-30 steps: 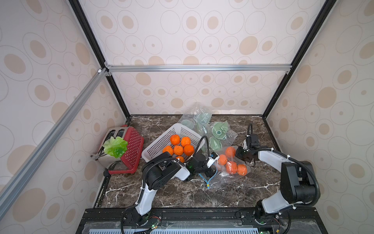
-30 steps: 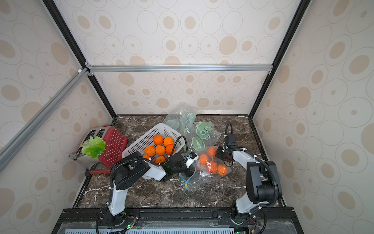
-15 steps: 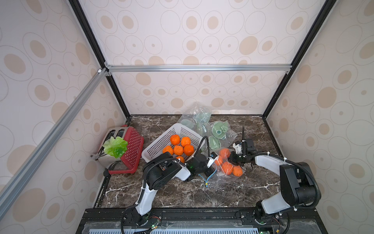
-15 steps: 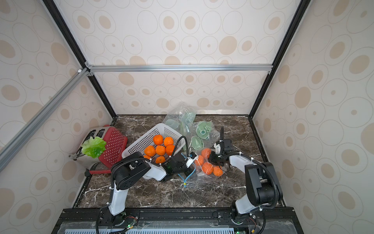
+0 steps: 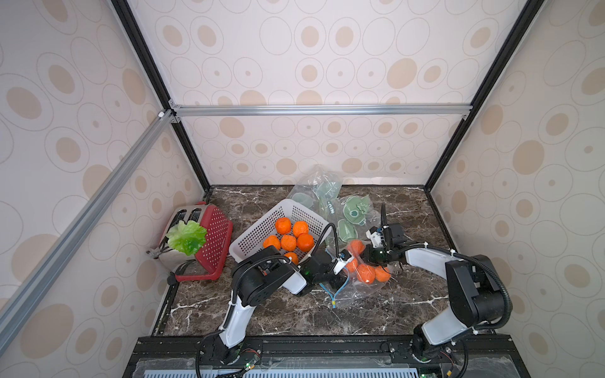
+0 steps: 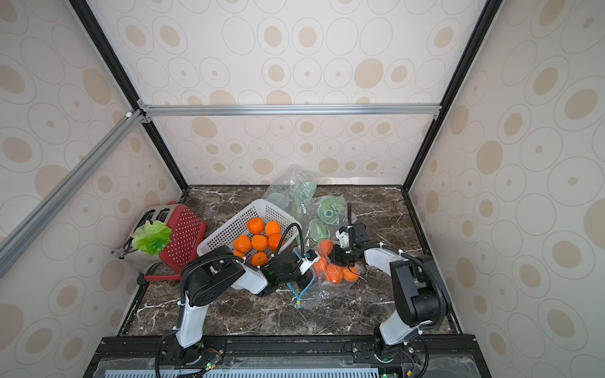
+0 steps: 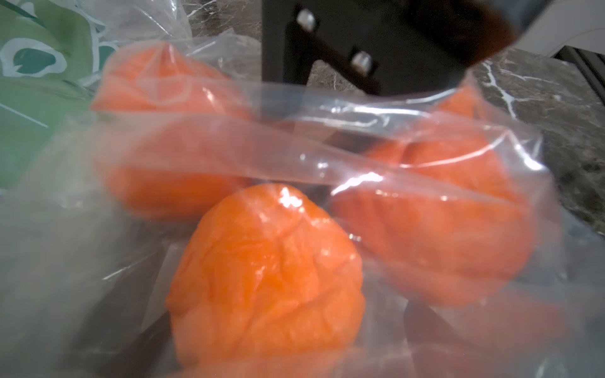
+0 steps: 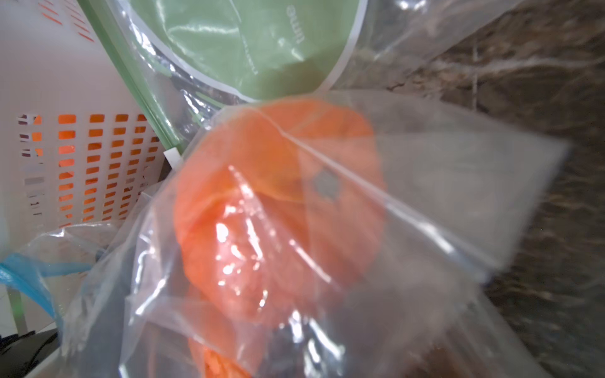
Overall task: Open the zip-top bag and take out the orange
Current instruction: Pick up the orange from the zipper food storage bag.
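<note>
Top views first. Show the zip-top bag on the dark marble tabletop, just beside the white basket of loose fruit, with several oranges inside and the blue zip edge turned toward the left arm. Show the left hand at this mouth, pointing across toward the right arm, and the right hand on the far side of the fruit, sitting over the film. Place the left hand clearly nearer to the wanted orange, lying straight ahead of it along its own axis and touching its neighbours.

Left wrist view next. Gives this orange in the middle, between two dark fingers standing well apart, one on each side. No squeeze visible, so open around the fruit, not clamped. Cannot tell surely about film lying between fingers and peel. Shows also the black body of the right hand over the bag, with film drawn up to it.

Right wrist view last. Looks down through stretched, creased film onto a second orange, with the basket wall beside. Hides the fingertips of this hand. Judging by the taut sheet rising toward the lens, closed together on the upper film of the bag.

Probably calls for closing the left hand on the orange and drawing back toward the left arm, out of the mouth.
</note>
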`<control>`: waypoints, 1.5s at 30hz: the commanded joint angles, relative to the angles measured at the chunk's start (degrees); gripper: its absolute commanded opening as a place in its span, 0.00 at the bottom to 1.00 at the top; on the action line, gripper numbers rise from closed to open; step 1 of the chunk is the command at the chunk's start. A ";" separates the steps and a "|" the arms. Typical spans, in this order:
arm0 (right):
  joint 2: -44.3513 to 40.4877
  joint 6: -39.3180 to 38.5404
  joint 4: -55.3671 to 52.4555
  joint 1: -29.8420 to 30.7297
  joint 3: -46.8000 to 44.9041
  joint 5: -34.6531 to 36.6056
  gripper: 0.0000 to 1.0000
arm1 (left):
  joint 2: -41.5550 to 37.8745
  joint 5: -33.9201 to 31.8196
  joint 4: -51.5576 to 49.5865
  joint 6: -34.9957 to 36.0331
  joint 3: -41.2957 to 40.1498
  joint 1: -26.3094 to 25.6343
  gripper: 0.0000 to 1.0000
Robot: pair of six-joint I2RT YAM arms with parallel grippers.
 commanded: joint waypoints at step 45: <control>-6.86 0.67 -10.87 -10.73 0.70 11.39 0.13 | -30.24 -6.65 -38.91 -10.48 -4.46 -0.66 0.42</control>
